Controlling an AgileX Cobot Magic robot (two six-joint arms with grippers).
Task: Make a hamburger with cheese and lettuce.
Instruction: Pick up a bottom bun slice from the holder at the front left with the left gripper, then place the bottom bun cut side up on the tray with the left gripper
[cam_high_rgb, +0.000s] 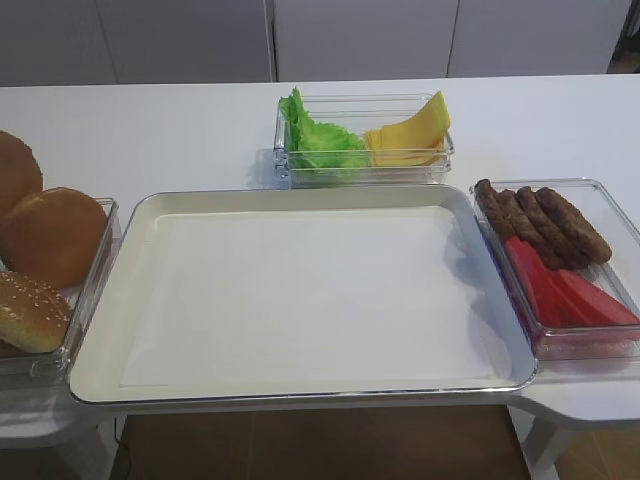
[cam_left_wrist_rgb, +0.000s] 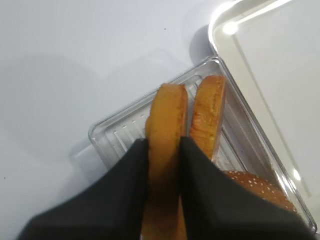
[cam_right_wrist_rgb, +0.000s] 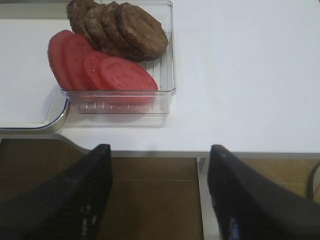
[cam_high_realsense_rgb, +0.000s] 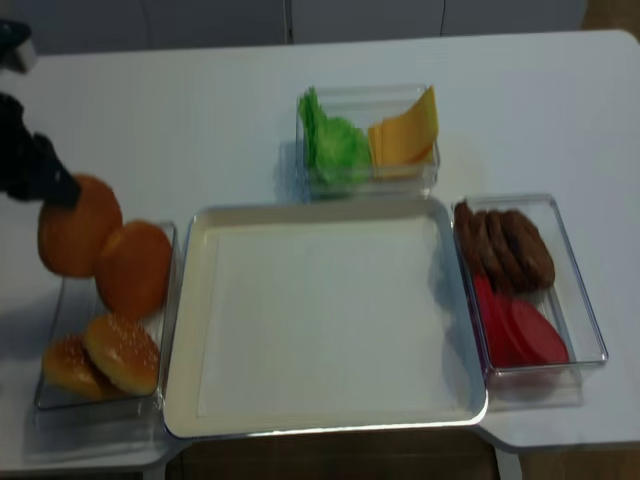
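Gripping the bun half (cam_left_wrist_rgb: 165, 130) edge-on, the left gripper (cam_left_wrist_rgb: 164, 165) has its two black fingers (cam_left_wrist_rgb: 127, 185) clamped on either flat side of it, per the left wrist view. In the realsense view the bun half (cam_high_realsense_rgb: 78, 228) sits at the far end of the bun bin (cam_high_realsense_rgb: 45, 395), with the dark left gripper (cam_high_realsense_rgb: 35, 165) on its upper left edge; cannot tell whether the bun half is clear of the bin floor. A second bun half (cam_high_realsense_rgb: 133, 268) stands just beside it, touching or nearly so. Two sesame buns (cam_high_realsense_rgb: 120, 352) lie at the near end of the same bin.

Right gripper (cam_right_wrist_rgb: 159, 165) hangs off the front table edge, over the brown floor, fingers (cam_right_wrist_rgb: 85, 195) spread wide with nothing between them. Ahead of it is the right bin (cam_right_wrist_rgb: 167, 60) with patties (cam_right_wrist_rgb: 135, 27) at the back and tomato slices (cam_right_wrist_rgb: 107, 72) in front, all leaning in rows.

Tray (cam_high_rgb: 100, 330) sits mid-table between the two side bins, lined with a white sheet (cam_high_rgb: 310, 300).

Back bin (cam_high_rgb: 430, 165) is just behind the tray's far rim: lettuce (cam_high_rgb: 318, 135) on its left side, cheese (cam_high_rgb: 410, 130) stacked and tilted on its right side, the two touching in the middle.
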